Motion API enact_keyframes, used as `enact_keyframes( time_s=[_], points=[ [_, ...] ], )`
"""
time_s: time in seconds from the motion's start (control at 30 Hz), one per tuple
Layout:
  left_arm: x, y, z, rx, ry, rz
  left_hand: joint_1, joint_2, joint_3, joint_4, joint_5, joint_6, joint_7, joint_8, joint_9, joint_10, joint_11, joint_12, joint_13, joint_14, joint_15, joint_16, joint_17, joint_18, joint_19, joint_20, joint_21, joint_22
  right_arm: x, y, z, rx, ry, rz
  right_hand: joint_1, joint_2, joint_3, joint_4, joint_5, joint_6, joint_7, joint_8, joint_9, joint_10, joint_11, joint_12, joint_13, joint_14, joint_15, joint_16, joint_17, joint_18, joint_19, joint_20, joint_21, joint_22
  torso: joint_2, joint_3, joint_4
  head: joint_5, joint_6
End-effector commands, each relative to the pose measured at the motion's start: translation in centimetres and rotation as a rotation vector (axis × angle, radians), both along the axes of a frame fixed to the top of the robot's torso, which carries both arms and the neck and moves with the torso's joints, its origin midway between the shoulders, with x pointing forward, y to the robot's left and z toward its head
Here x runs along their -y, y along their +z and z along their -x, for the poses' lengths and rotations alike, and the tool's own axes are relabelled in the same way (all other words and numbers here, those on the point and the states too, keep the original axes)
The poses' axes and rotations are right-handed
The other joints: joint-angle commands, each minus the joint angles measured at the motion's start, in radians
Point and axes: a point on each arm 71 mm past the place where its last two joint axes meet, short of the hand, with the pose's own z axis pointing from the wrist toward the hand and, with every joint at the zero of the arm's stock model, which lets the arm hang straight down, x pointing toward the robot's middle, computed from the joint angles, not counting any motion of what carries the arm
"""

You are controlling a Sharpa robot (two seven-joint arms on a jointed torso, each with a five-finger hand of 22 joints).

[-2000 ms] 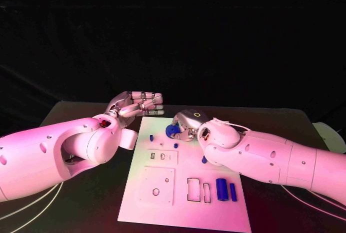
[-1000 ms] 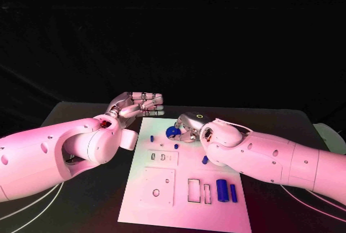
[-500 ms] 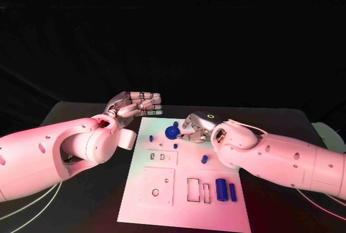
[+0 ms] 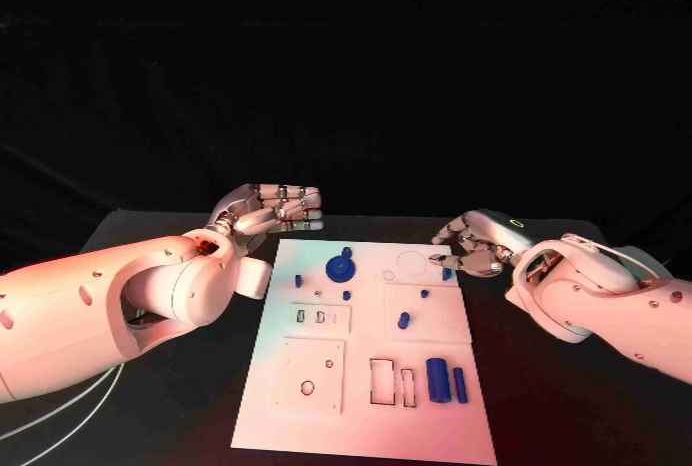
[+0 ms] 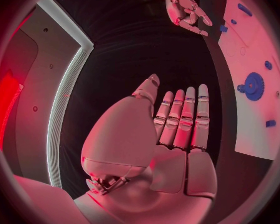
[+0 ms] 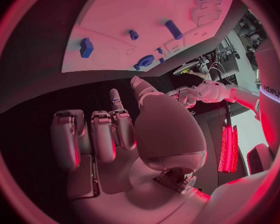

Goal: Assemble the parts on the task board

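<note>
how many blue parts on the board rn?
8: gear, two small pieces near it, a block by the far right edge, a peg mid-board, a small piece near the peg, two bars at the near end. Tiny ones may escape me.

Task board (image 4: pixel 361 386) open from above; left hand (image 4: pixel 274 208), right hand (image 4: pixel 483 248) flank its far corners, over table (image 4: pixel 159 386).

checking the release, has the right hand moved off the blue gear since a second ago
Yes. The right hand has drawn back to the task board's right edge, away from the blue gear.
</note>
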Motion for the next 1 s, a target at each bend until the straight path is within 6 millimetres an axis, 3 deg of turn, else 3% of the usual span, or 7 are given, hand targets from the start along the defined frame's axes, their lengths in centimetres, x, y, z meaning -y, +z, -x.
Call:
enact_keyframes(
  time_s=[0.03,0.23,0.4,0.43,0.57,1.0],
  points=[
    [0.4,0.1,0.0,0.008,-0.028,0.007,-0.006,0.007,-0.003,-0.003,-0.003,-0.010,0.017,-0.005,-0.001,-0.005,0.001,-0.005,-0.001,-0.003,0.007,-0.005,-0.002,0.012,0.001,0.000,0.003,-0.002,0.9,-0.3,0.4,-0.061,0.066,-0.066,0.022,-0.005,0.004,-0.016,0.003,0.005,-0.001,-0.006,0.000,-0.015,0.000,-0.012,0.104,0.081,-0.009,-0.011,0.176,0.008,0.024,-0.008,-0.016,0.171,-0.006,0.0023,-0.0048,-0.014,-0.005],
    [0.4,0.1,0.0,0.008,-0.030,0.007,-0.006,0.007,-0.003,-0.003,-0.003,-0.009,0.017,-0.005,-0.001,-0.005,0.001,-0.005,-0.001,-0.002,0.007,-0.005,-0.002,0.012,0.001,0.000,0.003,-0.002,3.3,-1.8,0.3,-0.093,0.031,-0.060,0.041,-0.013,0.004,-0.032,-0.002,0.001,0.000,-0.013,-0.002,-0.032,0.001,-0.029,0.086,0.079,-0.009,-0.016,0.166,0.011,0.014,-0.008,-0.027,0.160,-0.007,0.0032,-0.0066,-0.025,-0.009],
    [0.4,0.1,-0.1,0.007,-0.029,0.007,-0.006,0.007,-0.003,-0.003,-0.003,-0.009,0.017,-0.005,-0.001,-0.005,0.001,-0.005,-0.001,-0.002,0.007,-0.005,-0.002,0.012,0.001,0.000,0.003,-0.002,4.3,-2.9,0.1,-0.103,0.000,-0.054,0.048,-0.018,0.002,-0.039,-0.003,-0.011,0.007,-0.022,-0.005,-0.035,0.006,-0.032,0.083,0.079,-0.006,-0.015,0.169,0.011,0.014,-0.007,-0.028,0.160,-0.004,0.0037,-0.0031,-0.029,-0.009],
    [0.4,0.1,-0.1,0.007,-0.029,0.007,-0.006,0.007,-0.003,-0.003,-0.003,-0.009,0.017,-0.005,-0.001,-0.005,0.001,-0.005,-0.001,-0.002,0.007,-0.005,-0.002,0.012,0.001,0.000,0.003,-0.002,4.3,-3.1,0.0,-0.103,-0.006,-0.053,0.048,-0.020,0.000,-0.040,-0.004,-0.017,0.010,-0.027,-0.007,-0.035,0.008,-0.032,0.083,0.080,-0.004,-0.015,0.170,0.011,0.015,-0.006,-0.028,0.161,-0.004,0.0018,-0.0027,-0.027,-0.011],
    [0.3,0.1,-0.1,0.007,-0.028,0.006,-0.006,0.007,-0.003,-0.003,-0.003,-0.009,0.017,-0.005,-0.001,-0.005,0.001,-0.005,-0.001,-0.002,0.007,-0.005,-0.002,0.012,0.001,0.000,0.003,-0.002,4.4,-3.5,-0.5,-0.102,-0.027,-0.048,0.045,-0.023,-0.006,-0.041,-0.003,-0.030,0.014,-0.036,-0.010,-0.035,0.013,-0.033,0.082,0.080,-0.001,-0.014,0.172,0.011,0.015,-0.003,-0.028,0.161,-0.004,0.0005,-0.0027,-0.028,-0.013],
    [0.1,0.1,-0.1,0.006,-0.026,0.005,-0.006,0.007,-0.003,-0.003,-0.003,-0.009,0.017,-0.005,-0.001,-0.005,0.001,-0.005,-0.001,-0.002,0.007,-0.005,-0.002,0.012,0.001,0.000,0.003,-0.002,3.6,-4.5,-1.9,-0.094,-0.058,-0.003,0.038,-0.020,-0.012,-0.037,0.001,-0.037,0.018,-0.041,-0.012,-0.033,0.016,-0.031,0.084,0.082,0.003,-0.013,0.177,0.010,0.016,0.000,-0.028,0.162,-0.004,0.0019,-0.0030,-0.021,-0.018]
  ],
)
